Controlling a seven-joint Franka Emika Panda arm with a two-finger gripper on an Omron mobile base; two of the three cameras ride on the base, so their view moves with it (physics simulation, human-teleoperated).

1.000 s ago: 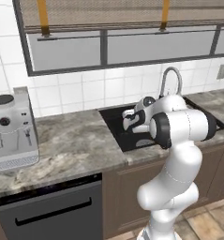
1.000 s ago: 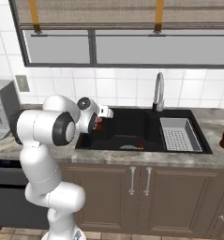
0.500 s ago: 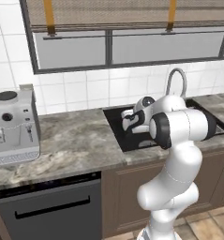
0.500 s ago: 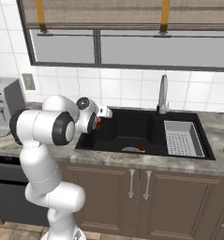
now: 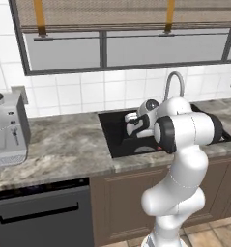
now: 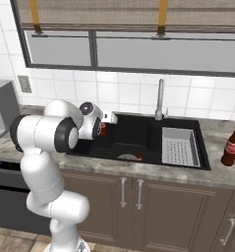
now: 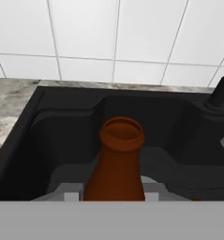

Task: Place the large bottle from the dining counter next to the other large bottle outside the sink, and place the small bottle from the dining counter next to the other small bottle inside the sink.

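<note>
My gripper hangs over the left basin of the black sink, shut on the small bottle. In the hand view its brown neck and open mouth rise between my fingertips, above the dark basin floor. From the left base view my gripper sits just inside the sink's left rim. Another small bottle lies on the basin floor near the front wall. A large bottle with a red label stands on the counter right of the sink.
A grey perforated drain tray fills the right basin. The curved chrome tap stands behind the sink. A coffee machine sits on the counter at the left, with a dishwasher below. Tiled wall and window lie behind.
The whole picture has shifted slightly sideways, so the base has moved. My gripper stays shut on the small bottle over the left basin.
</note>
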